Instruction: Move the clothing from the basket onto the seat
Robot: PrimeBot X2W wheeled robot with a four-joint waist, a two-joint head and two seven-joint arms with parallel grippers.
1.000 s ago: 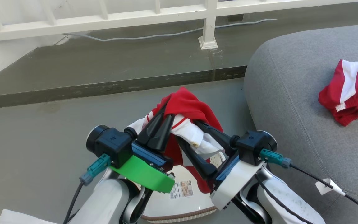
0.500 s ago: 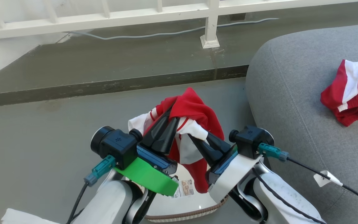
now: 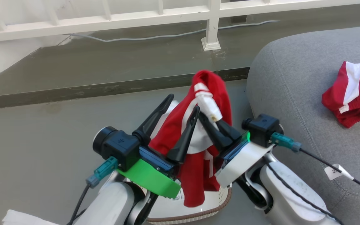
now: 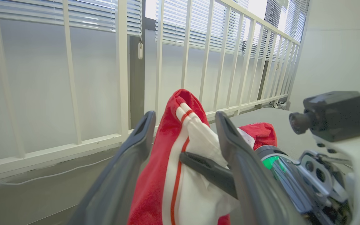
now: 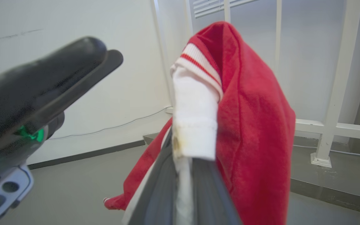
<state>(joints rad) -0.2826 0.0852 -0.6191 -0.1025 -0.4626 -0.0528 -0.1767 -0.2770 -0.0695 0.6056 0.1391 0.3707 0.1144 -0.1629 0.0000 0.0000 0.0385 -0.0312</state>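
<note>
A red and white garment of the clothing (image 3: 212, 90) hangs above the basket (image 3: 198, 214), whose brown rim shows at the bottom of the head view. My right gripper (image 3: 204, 118) is shut on its white cuff; in the right wrist view the fabric (image 5: 252, 125) drapes over the closed fingers (image 5: 205, 193). Just to the left, my left gripper (image 3: 182, 104) stands open, its fingers (image 4: 142, 137) on either side of the cloth (image 4: 167, 175) without pinching it. Another red and white garment (image 3: 352, 93) lies on the grey seat (image 3: 292, 93) at the right.
A raised concrete step (image 3: 105, 87) crosses behind the basket, with a white railing (image 3: 211, 28) and a loose cable (image 3: 155, 37) beyond it. White cloth (image 3: 20, 218) lies at the lower left. A tagged cable (image 3: 336, 172) trails from my right wrist over the seat's edge.
My right gripper closed on the garment. My left gripper, shut on the garment before, has opened and let go.
</note>
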